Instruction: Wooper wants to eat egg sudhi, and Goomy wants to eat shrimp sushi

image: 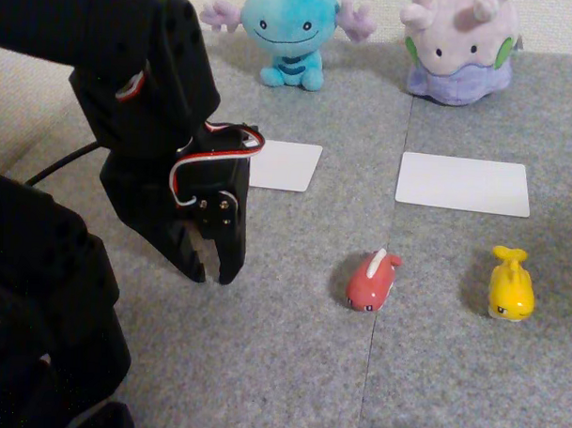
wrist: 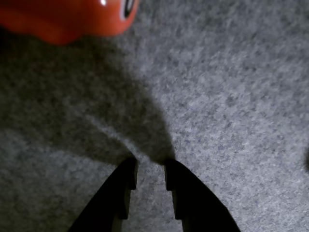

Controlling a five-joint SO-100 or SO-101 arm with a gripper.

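Wooper (image: 288, 31), the light-blue plush, sits at the back, and the lilac Goomy (image: 458, 46) sits to its right. The yellow egg sudhi (image: 511, 286) lies on the grey carpet at the front right. In the wrist view the glossy orange shrimp sushi (wrist: 63, 19) lies at the top left edge, ahead of my fingertips and apart from them. My black gripper (image: 212, 268) (wrist: 150, 166) hangs just above the carpet at the left. It is open by a narrow gap, with only carpet between the fingers.
Two white cards lie on the carpet, one (image: 283, 165) before Wooper and one (image: 463, 184) before Goomy. A dark pink-red figure (image: 372, 281) lies between my gripper and the egg sudhi. The arm's black body fills the left side.
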